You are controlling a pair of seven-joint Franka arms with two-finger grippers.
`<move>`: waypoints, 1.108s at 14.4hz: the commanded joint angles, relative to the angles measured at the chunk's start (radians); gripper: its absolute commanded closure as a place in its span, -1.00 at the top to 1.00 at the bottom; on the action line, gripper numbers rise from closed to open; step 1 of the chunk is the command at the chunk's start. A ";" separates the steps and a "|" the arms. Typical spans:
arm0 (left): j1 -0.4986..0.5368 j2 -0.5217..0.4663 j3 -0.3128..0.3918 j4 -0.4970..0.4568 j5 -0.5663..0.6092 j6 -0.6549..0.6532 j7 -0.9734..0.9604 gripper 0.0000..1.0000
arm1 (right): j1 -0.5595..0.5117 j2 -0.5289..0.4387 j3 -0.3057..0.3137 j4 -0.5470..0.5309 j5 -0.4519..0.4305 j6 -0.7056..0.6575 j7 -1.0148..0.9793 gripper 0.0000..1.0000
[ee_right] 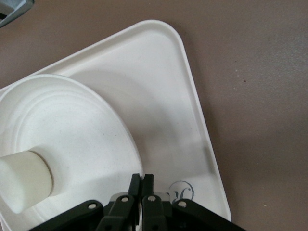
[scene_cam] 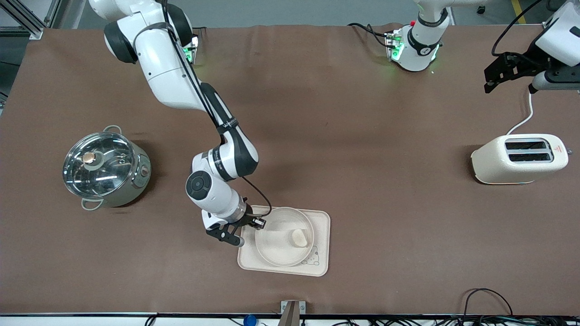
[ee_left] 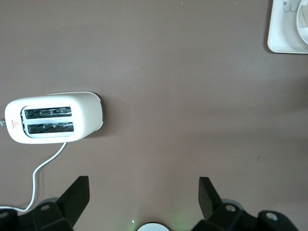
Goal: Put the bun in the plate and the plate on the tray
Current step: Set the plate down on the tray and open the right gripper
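Note:
The bun (scene_cam: 299,237) lies in the round plate (scene_cam: 277,251), which rests on the rectangular tray (scene_cam: 321,224) near the front camera's edge of the table. My right gripper (scene_cam: 253,225) is low at the plate's rim on the side toward the right arm's end, its fingers pinched together on the rim. In the right wrist view the gripper (ee_right: 142,179) closes on the plate (ee_right: 72,125), with the bun (ee_right: 24,180) inside and the tray (ee_right: 163,82) under it. My left gripper (scene_cam: 491,81) waits open and empty, high over the left arm's end; it also shows in the left wrist view (ee_left: 144,185).
A steel pot with a glass lid (scene_cam: 104,170) stands toward the right arm's end. A cream toaster (scene_cam: 521,158) with a white cord stands toward the left arm's end, and also shows in the left wrist view (ee_left: 55,118). A brown cloth covers the table.

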 commanded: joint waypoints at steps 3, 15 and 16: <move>0.006 0.028 0.005 0.035 0.006 -0.011 0.016 1.00 | -0.007 0.013 0.004 0.021 0.017 0.001 0.001 -0.45; 0.003 0.030 -0.004 0.052 -0.001 -0.034 0.009 1.00 | -0.047 -0.319 -0.078 -0.151 0.000 -0.239 -0.003 1.00; 0.001 0.022 -0.006 0.035 -0.003 -0.032 0.009 1.00 | -0.046 -0.365 -0.110 -0.151 -0.010 -0.318 -0.003 1.00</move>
